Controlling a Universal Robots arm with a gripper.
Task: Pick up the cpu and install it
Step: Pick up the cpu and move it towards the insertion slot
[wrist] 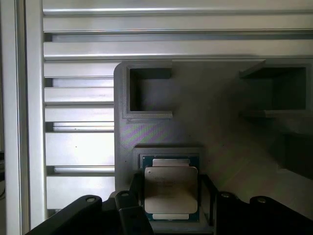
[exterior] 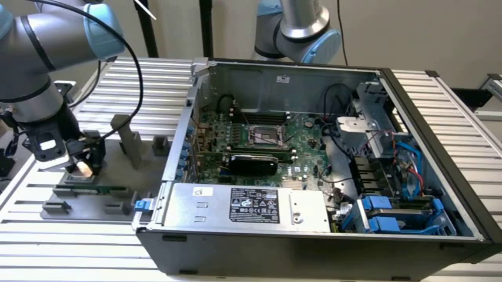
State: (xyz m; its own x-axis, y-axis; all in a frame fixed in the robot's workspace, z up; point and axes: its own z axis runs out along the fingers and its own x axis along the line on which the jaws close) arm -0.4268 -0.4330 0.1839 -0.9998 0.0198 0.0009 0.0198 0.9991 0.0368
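Between tool (wrist: pixel 171 201) fingers (wrist: pixel 135 193), cpu (wrist: pixel 171 188), grip not discernible

A plain beige wall (exterior: pixel 424 35) stands behind the ribbed aluminium table (exterior: pixel 79 247), with black poles (exterior: pixel 206 23) against it.

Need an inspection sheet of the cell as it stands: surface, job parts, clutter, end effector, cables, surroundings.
Surface: slatted aluminium table carrying a grey fixture and an open computer case.
Job's things: cpu lies flat in a fixture recess; motherboard socket is inside the case, well apart from it.
Clutter: memory stick lying on the fixture.
Grippers: end effector hangs right at the cpu; grip not discernible.
Cables: black cable loops beside the working arm; blue wires inside the case.
Surroundings: second arm behind the case; plain wall.
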